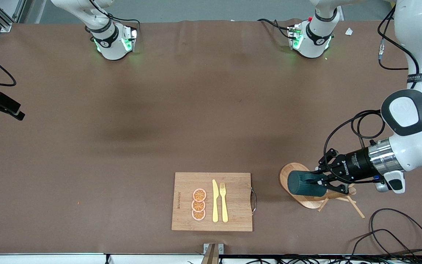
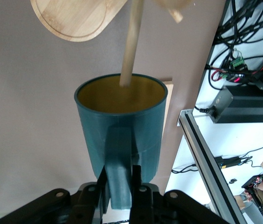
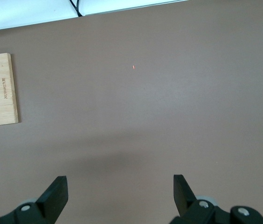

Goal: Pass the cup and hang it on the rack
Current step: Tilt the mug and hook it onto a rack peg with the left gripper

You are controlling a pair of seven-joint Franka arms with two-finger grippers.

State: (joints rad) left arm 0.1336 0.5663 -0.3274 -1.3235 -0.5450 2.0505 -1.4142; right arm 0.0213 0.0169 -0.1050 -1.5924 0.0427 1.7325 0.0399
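The left gripper point(image 1: 319, 180) is over the rack point(image 1: 299, 190) at the left arm's end of the table, with its fingers point(image 2: 138, 186) clamped on the handle point(image 2: 119, 172) of the cup point(image 1: 304, 184). The cup is a dark teal mug with a mustard-yellow interior, held on its side above the rack's oval wooden base point(image 2: 71, 18). In the left wrist view, a thin wooden peg point(image 2: 131, 44) of the rack slants across the cup's open mouth, its tip at or just inside the rim; whether it touches the cup cannot be told. Further pegs point(image 1: 354, 205) project from the rack toward the left arm's end of the table. The right gripper point(image 3: 120, 193) waits over bare brown table point(image 1: 141, 110) at the right arm's end, its fingers point(image 3: 57, 193) spread wide and holding nothing. A bamboo cutting board point(image 1: 233, 220) lies beside the rack, toward the right arm's end, and carries three orange slices point(image 1: 199, 204), a yellow knife point(image 1: 215, 201) and a yellow fork point(image 1: 224, 201)
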